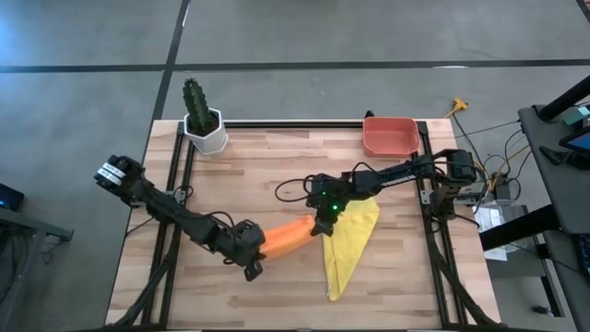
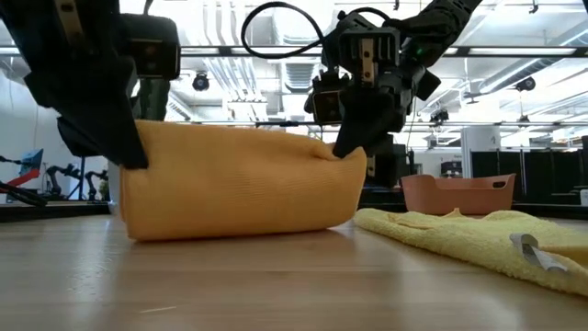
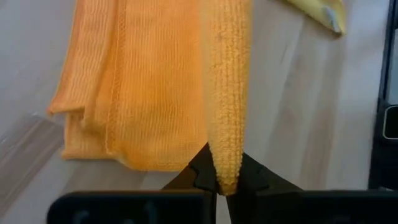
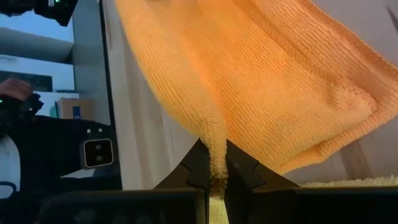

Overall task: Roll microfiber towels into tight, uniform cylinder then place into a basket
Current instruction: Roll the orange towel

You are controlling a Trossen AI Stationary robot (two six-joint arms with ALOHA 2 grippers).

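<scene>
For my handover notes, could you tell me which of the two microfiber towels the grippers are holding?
The bright orange microfiber towel: left gripper and right gripper pinch its opposite ends. The bright yellow microfiber towel lies loose on the table.

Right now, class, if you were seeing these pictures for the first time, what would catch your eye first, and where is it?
The orange towel stands out, stretched near the table's front middle with the left claw shut on one end and the right claw shut on the other. Beside it, toward the right arm's side, the yellow towel lies flat. The salmon-red basket waits at the far right corner.
</scene>
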